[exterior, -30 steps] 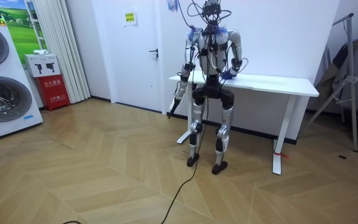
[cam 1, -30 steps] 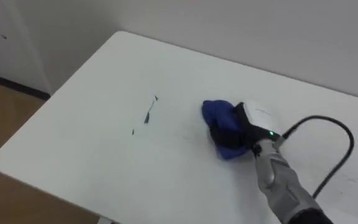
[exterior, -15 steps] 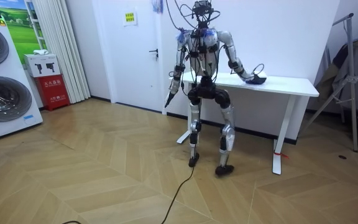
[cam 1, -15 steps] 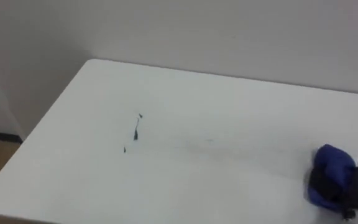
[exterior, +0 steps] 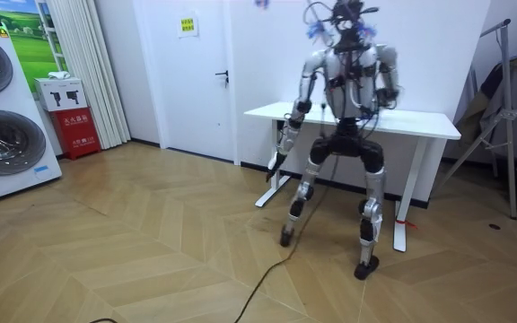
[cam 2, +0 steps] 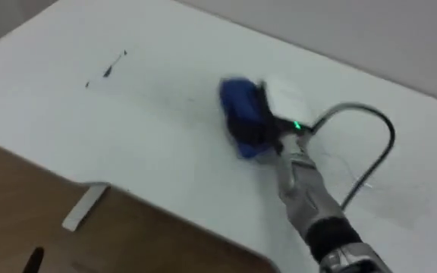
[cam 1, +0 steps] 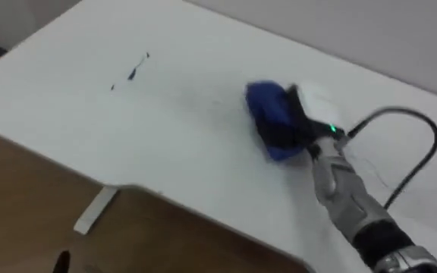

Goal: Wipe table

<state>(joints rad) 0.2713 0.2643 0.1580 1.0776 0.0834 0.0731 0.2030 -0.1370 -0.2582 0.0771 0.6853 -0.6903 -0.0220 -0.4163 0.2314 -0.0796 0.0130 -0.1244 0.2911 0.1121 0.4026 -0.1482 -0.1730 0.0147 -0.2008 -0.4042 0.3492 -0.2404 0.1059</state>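
the light herringbone wooden floor spreads out in front of the white rectangular table, which stands with its long back edge against a pale wall. a white door is in that wall, off the table's end on the room view's left. a white front-loading washing machine stands well apart from the table, farther out on that same side.

the robot stands at the table's long front edge and faces it, legs spread wide, with its body near the middle of that edge.

a crumpled blue cloth lies on the tabletop, about midway between the front and back edges. the right hand lies on the cloth's right side, its arm coming in over the table's front edge. its dark fingers are curled down into the cloth and grip it, pressing it against the tabletop.

the left hand hangs below the tabletop, just in front of the table's end on the room view's left. i cannot tell how its fingers are set.

a few thin dark marks show on the tabletop near the table's left end, well apart from the cloth.
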